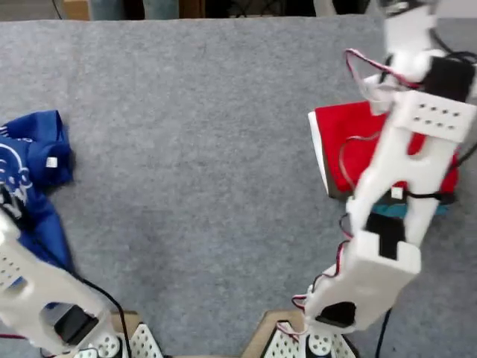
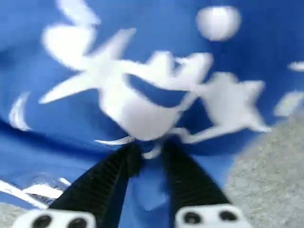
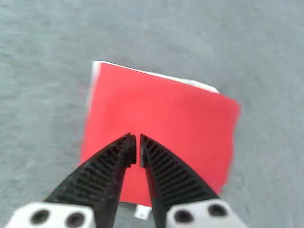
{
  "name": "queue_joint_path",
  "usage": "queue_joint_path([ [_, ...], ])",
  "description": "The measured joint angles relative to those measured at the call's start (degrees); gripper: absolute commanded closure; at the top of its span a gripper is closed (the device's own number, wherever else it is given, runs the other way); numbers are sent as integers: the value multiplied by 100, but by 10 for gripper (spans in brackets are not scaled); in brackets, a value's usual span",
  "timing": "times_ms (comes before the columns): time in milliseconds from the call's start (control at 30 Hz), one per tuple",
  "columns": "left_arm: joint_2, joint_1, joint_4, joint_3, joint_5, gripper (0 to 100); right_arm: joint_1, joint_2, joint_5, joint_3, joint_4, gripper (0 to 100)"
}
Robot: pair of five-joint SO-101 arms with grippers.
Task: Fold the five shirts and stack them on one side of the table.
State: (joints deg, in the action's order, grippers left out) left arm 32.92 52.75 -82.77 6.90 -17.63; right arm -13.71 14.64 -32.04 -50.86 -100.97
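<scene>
Blue shirt (image 1: pixel 37 149): lies crumpled and unfolded at the far left edge of the tabletop (image 1: pixel 194 149). The left arm's jaws are drawn nearly together with a pinch of its blue cloth between them, so I judge them to be gripping the shirt.

Red shirt (image 1: pixel 332 130): folded into a neat rectangle on the right side of the tabletop, well apart from the blue one. A strip of what looks like teal cloth (image 1: pixel 387 211) shows at its near edge, possibly another folded shirt, though I cannot confirm it. The right arm's jaws are closed, hold nothing, and hang above the red shirt.

Risks noted:
- The left grip takes in little cloth. If the shirt is dragged or lifted, it may slip out or bunch further.
- The blue shirt sits at the table edge. A pull outward could take it off the tabletop.
- The right arm hangs over the stack. A low sweep could disturb the fold.
</scene>
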Motion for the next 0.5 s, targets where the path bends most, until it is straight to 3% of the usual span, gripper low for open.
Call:
queue_joint_path([
  [167,-325,-229,-1002,378,-9,972,510,-457,0,114,0,972],
  [267,-958,-703,-1565,651,0,972,791,-703,35,114,0,972],
  [400,-2136,-2013,-1688,264,0,972,862,-862,378,114,0,972],
  [500,-3007,-3578,-1705,-545,0,971,870,-862,554,114,0,972],
])
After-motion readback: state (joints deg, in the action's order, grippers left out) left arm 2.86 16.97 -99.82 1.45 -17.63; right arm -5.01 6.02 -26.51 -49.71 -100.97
